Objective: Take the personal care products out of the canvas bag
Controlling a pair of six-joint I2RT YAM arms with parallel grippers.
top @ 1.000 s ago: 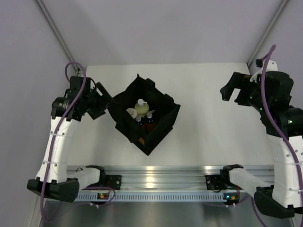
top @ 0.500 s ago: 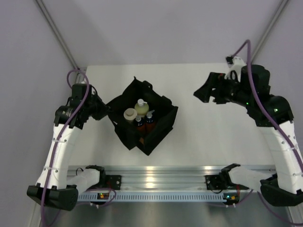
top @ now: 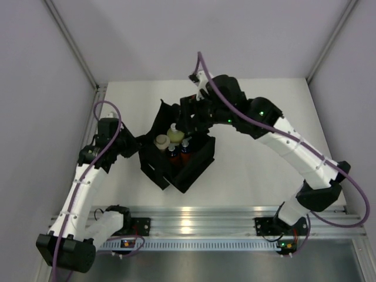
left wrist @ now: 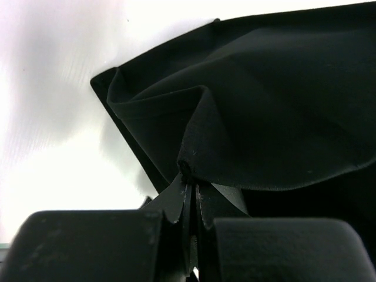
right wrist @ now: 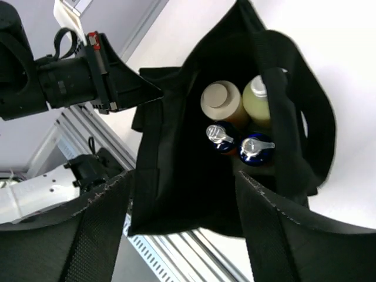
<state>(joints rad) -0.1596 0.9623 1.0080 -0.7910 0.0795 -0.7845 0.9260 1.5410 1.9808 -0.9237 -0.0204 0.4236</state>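
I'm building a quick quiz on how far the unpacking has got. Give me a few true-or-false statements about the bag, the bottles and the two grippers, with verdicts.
1. The beige bottle, the yellow-green bottle and both orange bottles stand inside the canvas bag. True.
2. The left gripper has its jaws open, clear of the bag. False: the jaws are shut on a fold of the bag's edge.
3. The right gripper hangs over the bag's opening with its jaws open. True.
4. The right gripper holds the beige bottle. False: it holds nothing; that bottle stands in the bag beside the yellow-green one.
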